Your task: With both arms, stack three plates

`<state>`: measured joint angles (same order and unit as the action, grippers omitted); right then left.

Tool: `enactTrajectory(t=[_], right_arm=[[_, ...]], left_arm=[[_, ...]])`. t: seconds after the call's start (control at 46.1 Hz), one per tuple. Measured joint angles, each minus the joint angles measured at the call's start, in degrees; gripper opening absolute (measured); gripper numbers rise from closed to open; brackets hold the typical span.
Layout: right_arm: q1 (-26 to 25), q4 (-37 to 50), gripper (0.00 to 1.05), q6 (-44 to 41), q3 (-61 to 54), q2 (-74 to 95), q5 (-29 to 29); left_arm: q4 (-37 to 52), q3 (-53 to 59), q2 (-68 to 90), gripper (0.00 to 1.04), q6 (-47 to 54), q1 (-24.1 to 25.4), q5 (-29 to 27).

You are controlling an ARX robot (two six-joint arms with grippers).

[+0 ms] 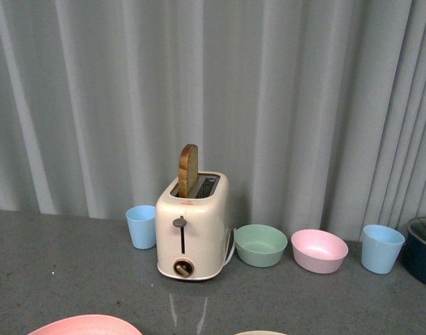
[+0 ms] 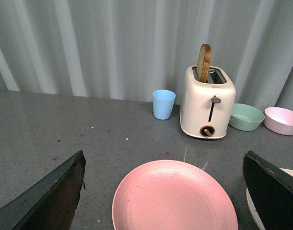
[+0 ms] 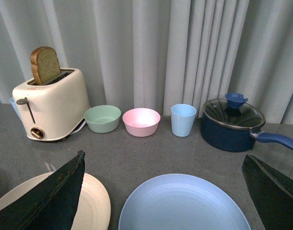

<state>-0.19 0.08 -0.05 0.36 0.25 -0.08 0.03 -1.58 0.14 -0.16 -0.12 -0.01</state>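
**Plates lie singly at the near edge, both grippers spread wide**

I see the pink plate [image 2: 175, 199] flat on the grey table [image 1: 59, 269], near and to the left. In the front view only its far rim shows. The cream plate [image 3: 96, 199] lies to its right, close by but not on it. The blue plate [image 3: 184, 206] sits just beside the cream one, on the side toward the dark blue pot [image 3: 232, 125]. No plate rests on another.

My left gripper [image 2: 163, 158] has its jaws far apart, nothing between them but the view of the pink plate below. My right gripper [image 3: 163, 159] is equally wide, with the blue plate showing between its fingers [image 3: 50, 199] and one finger across part of the cream plate. I cannot tell how high either one is above the plates.

Far back, along the curtain, stand a blue cup [image 1: 141, 227], the toaster [image 1: 192, 230] with a slice of bread [image 1: 187, 169] upright in it, a green bowl [image 1: 260, 245], a pink bowl [image 1: 318, 250] and a second blue cup [image 1: 381, 248].
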Motion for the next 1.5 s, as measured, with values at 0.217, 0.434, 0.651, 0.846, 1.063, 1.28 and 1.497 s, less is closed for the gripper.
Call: enactTrajectory(t=[0.217, 0.434, 0.651, 0.846, 1.063, 1.28, 1.497], right_arm=[[0.0, 0.0, 0.97, 0.0, 0.0, 0.0, 0.0], [0.0, 0.0, 0.97, 0.0, 0.0, 0.0, 0.0], [0.0, 0.0, 0.97, 0.0, 0.0, 0.0, 0.0], [0.02, 0.0, 0.97, 0.0, 0.0, 0.0, -0.13], [0.07, 0.0, 0.97, 0.0, 0.0, 0.0, 0.0], [0.07, 0.0, 0.97, 0.0, 0.0, 0.0, 0.02], [0.07, 0.0, 0.97, 0.0, 0.0, 0.0, 0.02]], left_arm=[[0.0, 0.0, 0.0, 0.98, 0.0, 0.0, 0.02], [0.0, 0.0, 0.0, 0.98, 0.0, 0.0, 0.02], [0.0, 0.0, 0.0, 0.98, 0.0, 0.0, 0.02], [-21.18, -10.99, 19.17, 0.98, 8.85, 4.0, 14.25], [-7.15, -28.79, 53.05, 0.98, 17.86, -0.61, 15.39], [-15.67, -50.51, 86.36, 0.98, 24.5, -1.4, 13.99], [-20.24, -60.33, 99.23, 0.98, 26.88, 2.25, 14.49]])
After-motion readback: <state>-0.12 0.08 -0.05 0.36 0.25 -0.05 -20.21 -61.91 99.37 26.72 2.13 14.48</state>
